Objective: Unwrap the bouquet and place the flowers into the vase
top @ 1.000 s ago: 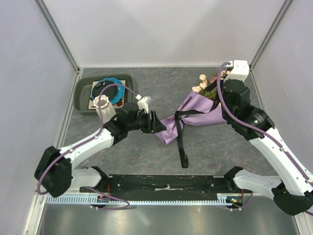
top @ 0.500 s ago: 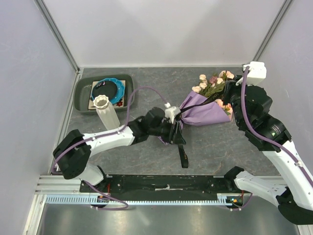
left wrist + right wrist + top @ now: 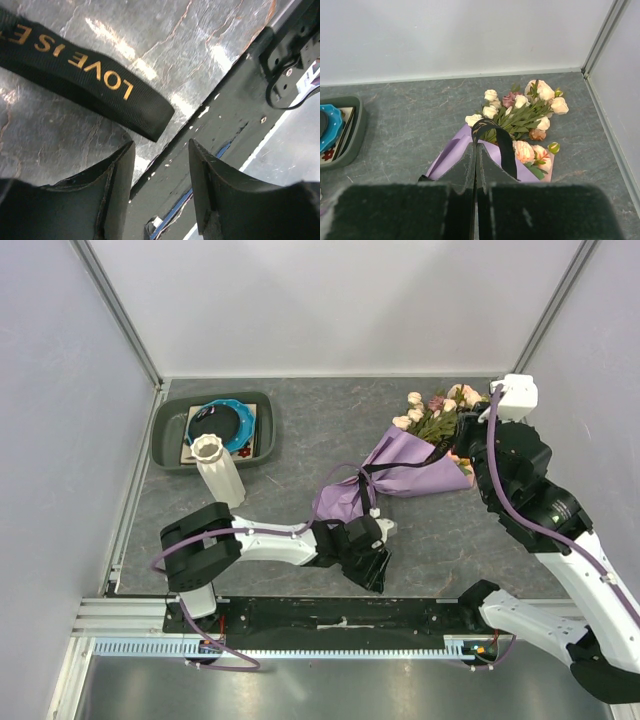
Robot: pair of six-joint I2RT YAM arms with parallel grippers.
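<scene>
The bouquet (image 3: 405, 462) lies at the right of the table in lilac paper (image 3: 451, 156), with the peach, cream and mauve flowers (image 3: 435, 412) (image 3: 520, 112) pointing to the far right corner. A black ribbon (image 3: 398, 467) (image 3: 506, 145) runs up off the paper in a loop. My right gripper (image 3: 445, 450) (image 3: 476, 145) is shut on that loop above the bouquet. The ribbon's free end (image 3: 75, 70), with gold lettering, lies flat on the table. My left gripper (image 3: 372, 568) (image 3: 161, 150) hovers open just past that end, nothing between its fingers. The white ribbed vase (image 3: 220, 472) stands upright at the left.
A dark grey tray (image 3: 165, 435) (image 3: 355, 130) holding a blue ring (image 3: 225, 420) sits behind the vase at the far left. The black base rail (image 3: 340, 615) (image 3: 220, 150) runs along the near edge right under my left gripper. Grey walls enclose the table.
My left arm has swung from beside the bouquet's stem end down along the ribbon tail to the table's near edge. My right gripper has stayed nearly in place with the ribbon.
</scene>
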